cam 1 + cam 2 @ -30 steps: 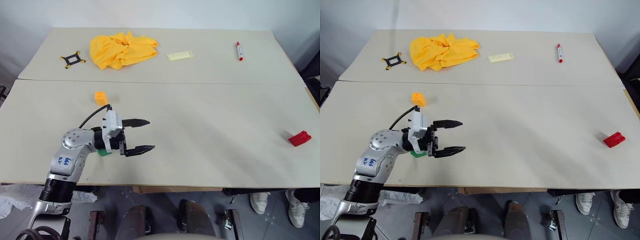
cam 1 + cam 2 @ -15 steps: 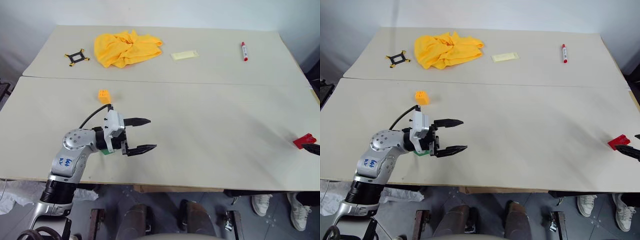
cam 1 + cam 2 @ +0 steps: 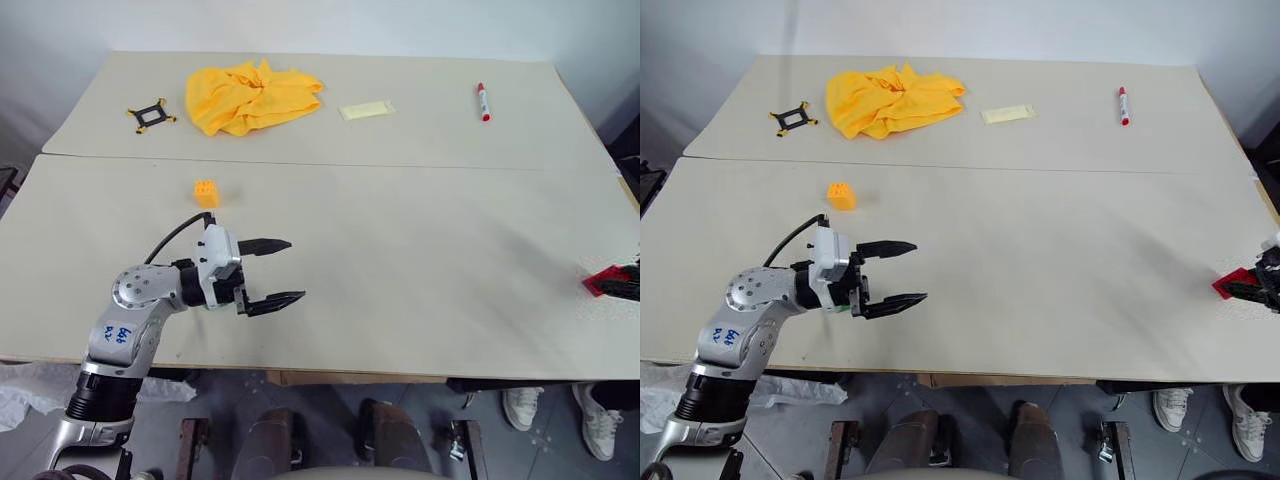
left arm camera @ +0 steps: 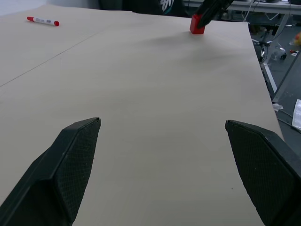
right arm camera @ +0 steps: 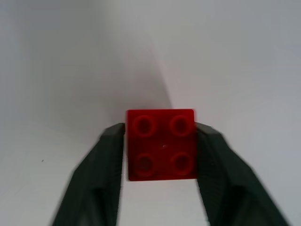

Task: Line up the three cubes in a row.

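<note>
Right gripper [image 5: 162, 141] is clamped on the red cube [image 5: 161, 144], one black finger on each side, studs facing the wrist camera. In the head views that cube [image 3: 1232, 284] sits at the far right edge of the worktop [image 3: 420, 250], with the gripper coming in from off the edge.

Left gripper [image 3: 273, 272] is spread wide, nothing between the fingers [image 4: 70, 165], pointing level toward the middle of the worktop. It holds nothing.

Vs a second ago: the red cube lay alone near the right edge with no gripper on it; half a second ago the right gripper's fingertips had just come in beside it; now it's pinched. Left arm has pulled back slightly toward the near-left edge, and its gripper is as wide as before. The green cube, then peeking out under the left wrist, is now just a sliver at the wrist [image 3: 843, 309], hard to make out.

Orange-yellow cube [image 3: 206, 193] sits untouched on the near panel, just beyond the left gripper, well apart from the red one. So no row yet.

Far panel: crumpled yellow cloth [image 3: 252, 95], small black bracket [image 3: 148, 116] to its left, pale yellow strip [image 3: 366, 110], red-capped marker [image 3: 482, 101] toward the right. White wall behind; a person's sneakers [image 3: 522, 405] on the floor below the near-right edge.
</note>
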